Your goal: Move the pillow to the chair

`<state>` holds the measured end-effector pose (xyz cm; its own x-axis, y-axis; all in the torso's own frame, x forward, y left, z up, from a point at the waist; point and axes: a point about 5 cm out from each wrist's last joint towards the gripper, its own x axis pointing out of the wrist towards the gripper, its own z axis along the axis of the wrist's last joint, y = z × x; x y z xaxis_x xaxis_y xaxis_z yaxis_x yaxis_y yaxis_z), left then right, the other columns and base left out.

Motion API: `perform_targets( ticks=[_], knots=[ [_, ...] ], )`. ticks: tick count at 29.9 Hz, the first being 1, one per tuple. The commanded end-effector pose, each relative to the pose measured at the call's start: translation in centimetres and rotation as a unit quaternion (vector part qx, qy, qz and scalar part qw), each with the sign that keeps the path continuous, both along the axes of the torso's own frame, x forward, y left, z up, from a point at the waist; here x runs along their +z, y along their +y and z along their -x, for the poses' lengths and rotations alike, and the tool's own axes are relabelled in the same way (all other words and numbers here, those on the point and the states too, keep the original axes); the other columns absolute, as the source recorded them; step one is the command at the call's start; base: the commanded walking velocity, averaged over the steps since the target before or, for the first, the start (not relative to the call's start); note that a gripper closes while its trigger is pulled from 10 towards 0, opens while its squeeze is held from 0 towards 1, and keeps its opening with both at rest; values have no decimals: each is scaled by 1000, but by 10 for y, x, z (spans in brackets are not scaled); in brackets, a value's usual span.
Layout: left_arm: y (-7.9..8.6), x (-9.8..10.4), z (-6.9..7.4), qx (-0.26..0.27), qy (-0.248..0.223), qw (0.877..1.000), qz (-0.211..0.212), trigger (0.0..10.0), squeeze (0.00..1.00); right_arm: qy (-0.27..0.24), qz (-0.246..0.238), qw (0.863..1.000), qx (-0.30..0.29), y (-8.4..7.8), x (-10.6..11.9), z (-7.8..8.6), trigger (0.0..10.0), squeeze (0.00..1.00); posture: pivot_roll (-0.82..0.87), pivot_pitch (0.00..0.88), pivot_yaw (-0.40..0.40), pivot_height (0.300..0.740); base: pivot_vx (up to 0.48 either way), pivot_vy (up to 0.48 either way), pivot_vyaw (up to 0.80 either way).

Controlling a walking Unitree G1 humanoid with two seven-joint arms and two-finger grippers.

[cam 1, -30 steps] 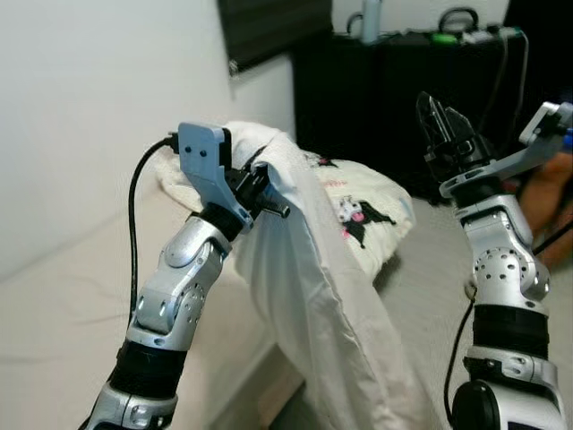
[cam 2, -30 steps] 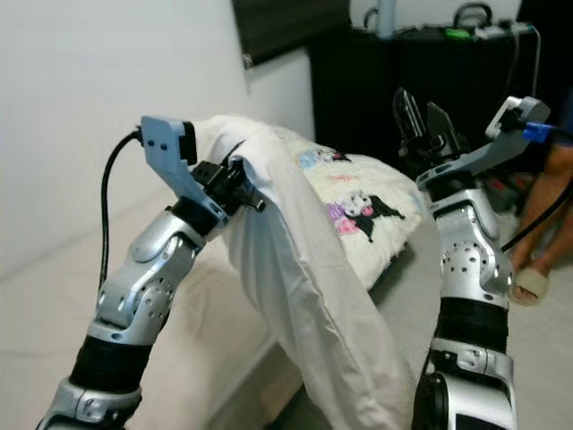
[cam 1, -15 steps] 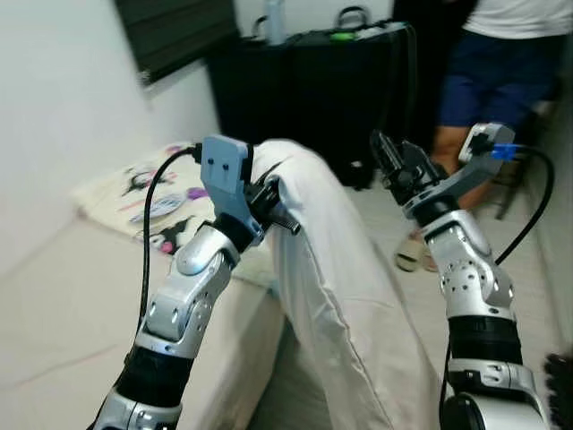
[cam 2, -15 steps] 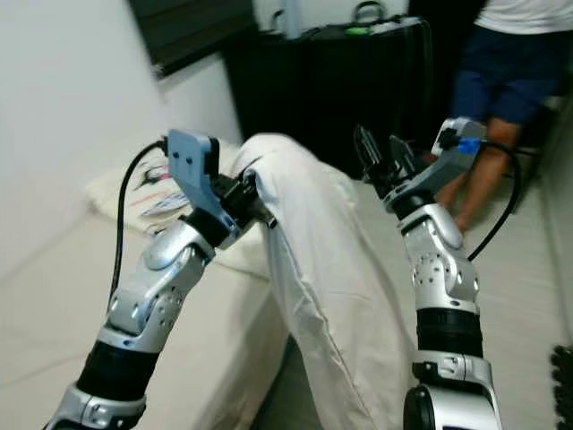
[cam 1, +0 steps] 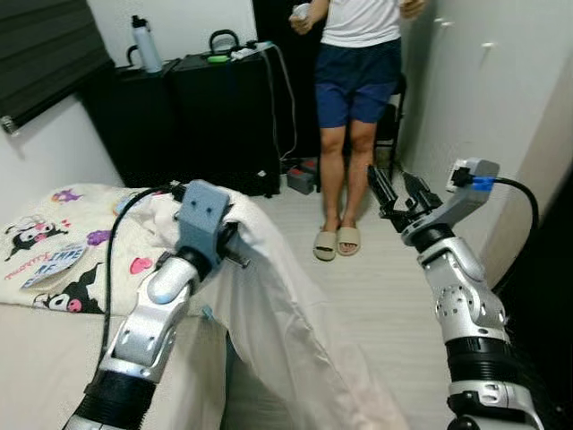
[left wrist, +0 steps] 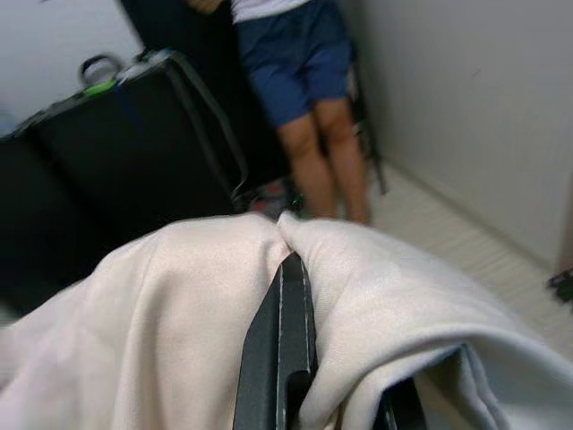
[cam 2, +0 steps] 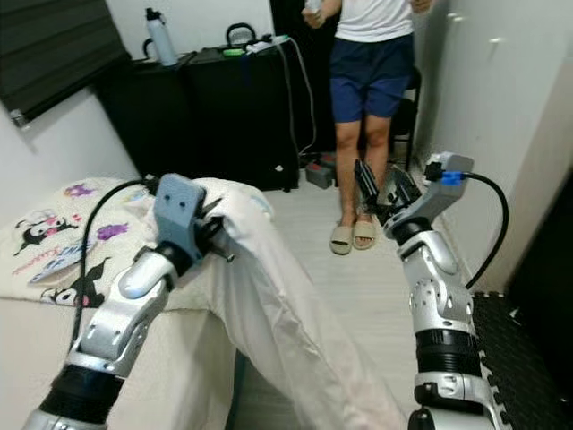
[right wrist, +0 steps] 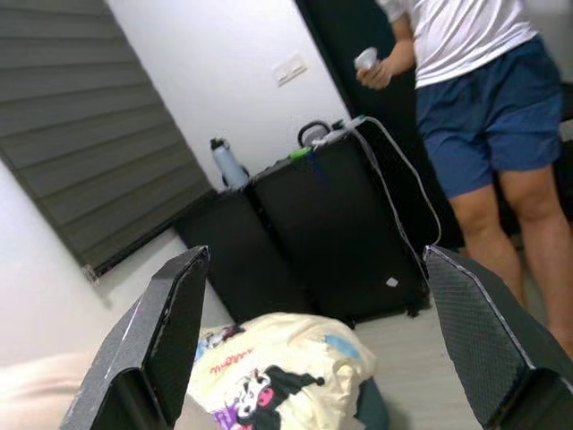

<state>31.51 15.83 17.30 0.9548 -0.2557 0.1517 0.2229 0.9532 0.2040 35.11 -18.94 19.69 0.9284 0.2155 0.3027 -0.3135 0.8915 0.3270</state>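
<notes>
Since the earlier frame the camera had swung right, bringing a person (cam 1: 358,81) into view; the left claw (cam 1: 235,255) pinched the soft, light, limp pillow (cam 1: 277,322) by a bunched fold, the best hold; the right claw (cam 1: 397,193) stood wide and empty.

text: pink lettering on cream cartoon-print bedding (cam 1: 55,260) | legibility: too small and blurred to read | other readable text: none
</notes>
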Motion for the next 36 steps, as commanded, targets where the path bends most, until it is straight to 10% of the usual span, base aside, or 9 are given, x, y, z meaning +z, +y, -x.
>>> perform_targets(
  ticks=[1,21,36],
  knots=[
    [18,15,-1,36,-42,998,-4,10000,0,17,-4,1000,2,6,-15,0,10000,0,32,0,171,707,0,0,-731],
    [20,23,-6,60,-68,996,12,10000,0,19,-3,1000,13,25,-20,-9,10000,0,59,0,144,707,0,0,-729],
    [12,3,3,127,-75,981,123,10000,0,19,82,990,111,42,2,-24,10000,0,25,0,-117,707,0,0,-730]
  ],
)
